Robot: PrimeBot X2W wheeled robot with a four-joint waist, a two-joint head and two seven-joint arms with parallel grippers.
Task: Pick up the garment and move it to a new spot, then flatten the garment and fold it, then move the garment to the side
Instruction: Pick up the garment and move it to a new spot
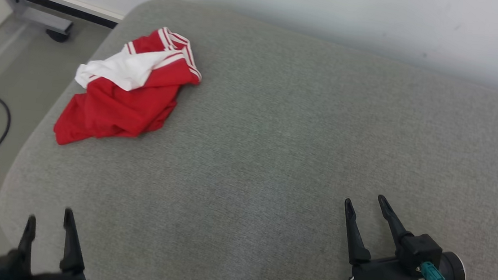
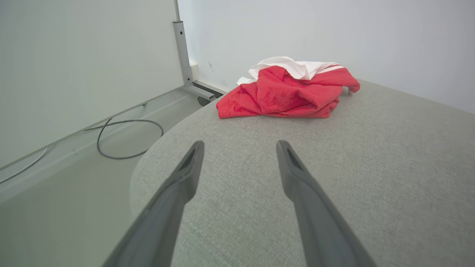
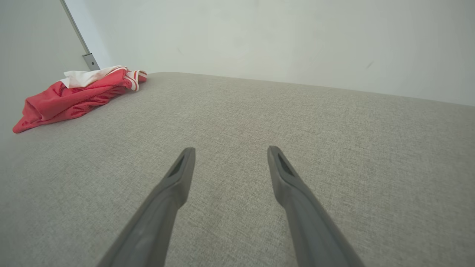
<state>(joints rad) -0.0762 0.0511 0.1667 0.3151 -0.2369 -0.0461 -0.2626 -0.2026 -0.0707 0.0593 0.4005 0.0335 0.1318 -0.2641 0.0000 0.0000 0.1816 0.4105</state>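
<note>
the garment (image 1: 122,97) lies crumpled (red, one white sleeve showing) at the far left corner of the grey surface (image 1: 276,138). the left pincer (image 1: 50,215) and right pincer (image 1: 365,200) hover well apart from it, fingers spread and empty, so no step looks begun yet.

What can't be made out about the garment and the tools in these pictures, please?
- garment: crumpled in every view; its own folds hide any print and its full shape.
- left tool: head view, base cut off by the bottom edge.
- cable: head view, both ends cut off by the left edge.
</note>
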